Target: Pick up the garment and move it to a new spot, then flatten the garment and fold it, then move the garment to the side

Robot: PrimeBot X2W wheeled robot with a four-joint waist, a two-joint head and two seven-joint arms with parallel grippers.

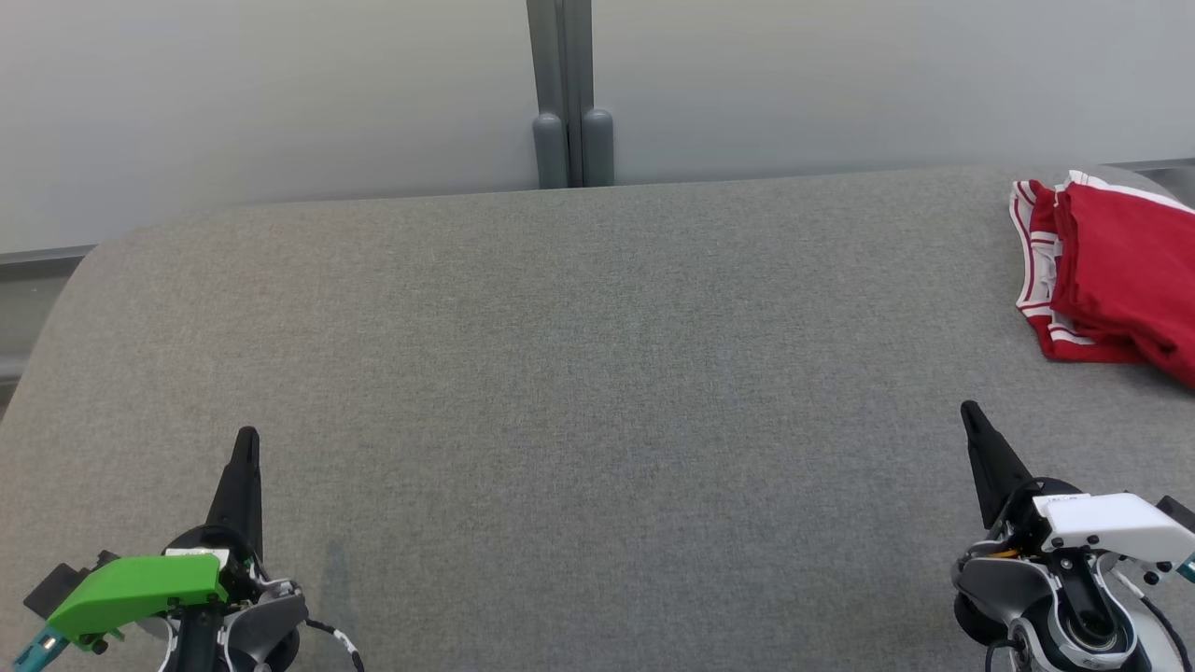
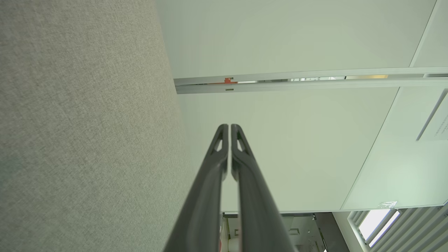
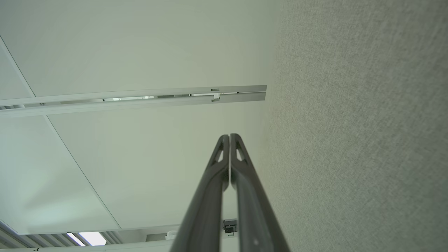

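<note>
The garment (image 1: 1116, 271) is red with white striped trim and lies folded at the far right of the grey fabric table (image 1: 597, 373), partly cut off by the right edge of the head view. My left gripper (image 1: 246, 437) is held up in the air at the near left, shut and empty. My right gripper (image 1: 969, 409) sits at the near right, a short way in front of the garment, not touching it, shut and empty. In the left wrist view my left gripper (image 2: 229, 126) has its tips together. The right wrist view shows the same of my right gripper (image 3: 229, 135).
A pale wall with a grey vertical post (image 1: 565, 93) stands behind the table's far edge. The table's left corner (image 1: 84, 271) is rounded. Both wrist views look past the table edge at pale wall panels and a metal rail (image 2: 297, 82).
</note>
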